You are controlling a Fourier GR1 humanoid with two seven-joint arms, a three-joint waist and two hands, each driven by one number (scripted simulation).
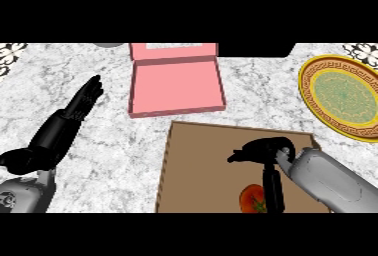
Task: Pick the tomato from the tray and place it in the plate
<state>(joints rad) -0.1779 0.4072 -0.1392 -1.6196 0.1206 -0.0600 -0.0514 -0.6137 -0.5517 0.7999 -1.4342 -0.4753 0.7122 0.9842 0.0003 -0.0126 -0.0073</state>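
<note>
Head view: tomato [252,198] low on tray [199,160], just robot-ward of R hand [260,149], partly hid by it; grasped or not, can't tell. L hand [83,102] released, far left. Plate [347,97] up-right, R side nearer.

You see a counter [111,130] that looks like polished marble, white with grey veins. At 12 o'clock the pink box [177,85] is matt and plain, like card. At 2 o'clock the plate [347,95] looks like glazed ceramic, with a gold patterned rim. At 5 o'clock the brown tray [199,165] is flat and matt, like cardboard. On it the tomato [251,199] has smooth red skin. The left hand [63,125] at 9 o'clock and the right hand [262,150] look like black plastic with little shine; the right forearm [332,180] is smooth grey with soft sheen.
</note>
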